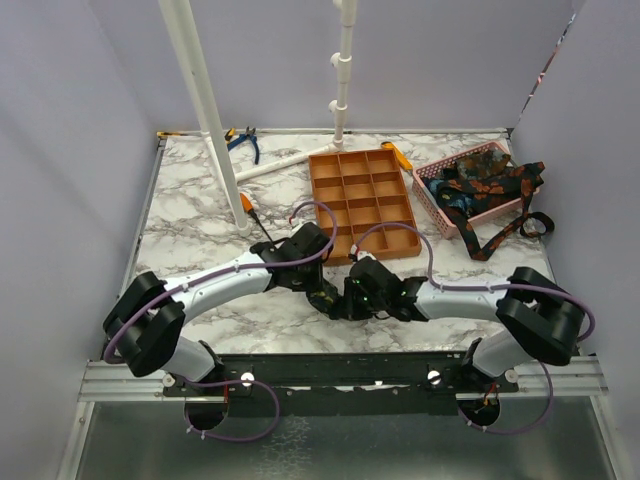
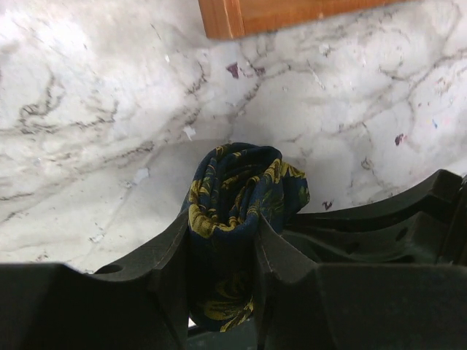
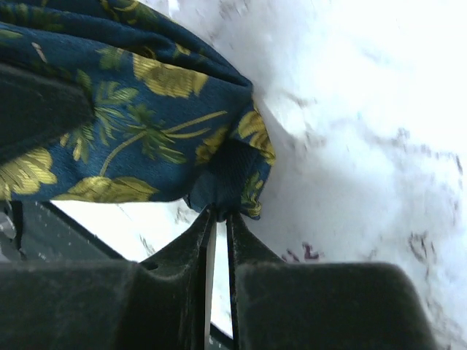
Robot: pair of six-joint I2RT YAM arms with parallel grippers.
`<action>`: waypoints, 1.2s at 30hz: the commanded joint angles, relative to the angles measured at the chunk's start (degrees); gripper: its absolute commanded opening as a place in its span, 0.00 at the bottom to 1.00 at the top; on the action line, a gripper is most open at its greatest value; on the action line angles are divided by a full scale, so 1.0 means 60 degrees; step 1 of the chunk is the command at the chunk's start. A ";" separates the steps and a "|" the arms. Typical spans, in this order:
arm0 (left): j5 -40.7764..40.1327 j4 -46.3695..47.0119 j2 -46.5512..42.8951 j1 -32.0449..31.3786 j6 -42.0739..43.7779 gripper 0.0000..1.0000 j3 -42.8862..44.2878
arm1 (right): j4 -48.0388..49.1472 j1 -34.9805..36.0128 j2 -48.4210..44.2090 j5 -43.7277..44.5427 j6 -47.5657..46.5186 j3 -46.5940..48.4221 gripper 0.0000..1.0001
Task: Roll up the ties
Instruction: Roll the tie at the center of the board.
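Marble table [image 1: 200, 210], lilac walls all round. From above: left gripper [image 1: 316, 285] and right gripper [image 1: 352, 300] meet nose to nose low at centre. Well beyond the fingertips lies the tray [image 1: 316, 200], and farther right the basket [image 1: 432, 205], heaped with other ties [image 1: 490, 182], one tail spilling onto the marble. Only a bit of the tie being worked shows here, between the two grippers.

From the left wrist: tie [image 2: 241, 186] wound into a loose, lumpy coil, clamped on both flanks between the fingers. Top of the coil pokes out past the tips, bottom hangs below them. Tray corner far ahead. Cannot tell whether the coil touches the table.

From the right wrist: closed to a thin slit, seemingly nipping a fold of cloth right at the tips. Bulk of the tie spreads above and left of them.

Best done, by my reading: hold the left clamp firm but not crushing, draw the nipped edge snug around the coil, then tuck flat.

Hard to make out: length of free tail; whether the nip has the outer end or an inner layer. Dark shape left of the right tips, possibly a left finger. Marble there washed out and blurred.
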 commanded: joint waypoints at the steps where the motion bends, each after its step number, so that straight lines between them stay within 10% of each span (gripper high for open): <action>1: 0.0279 0.0455 -0.0431 -0.0076 0.0034 0.00 -0.0412 | -0.2587 0.0193 -0.0381 0.0261 0.0978 -0.1224 0.12; 14: -0.0603 -0.0377 0.0039 -0.0550 0.2162 0.00 0.0163 | -0.3048 0.0194 -0.0598 0.1613 0.1139 -0.0381 0.11; 20: -0.0449 -0.0301 -0.0022 -0.0546 0.2212 0.00 0.0102 | -0.2606 0.0318 -0.2340 0.1387 0.0293 -0.0104 0.30; 36: -0.0036 0.0354 -0.0451 -0.0547 0.1665 0.00 -0.0539 | -0.2551 0.0399 0.0602 0.2264 0.0546 0.0753 0.30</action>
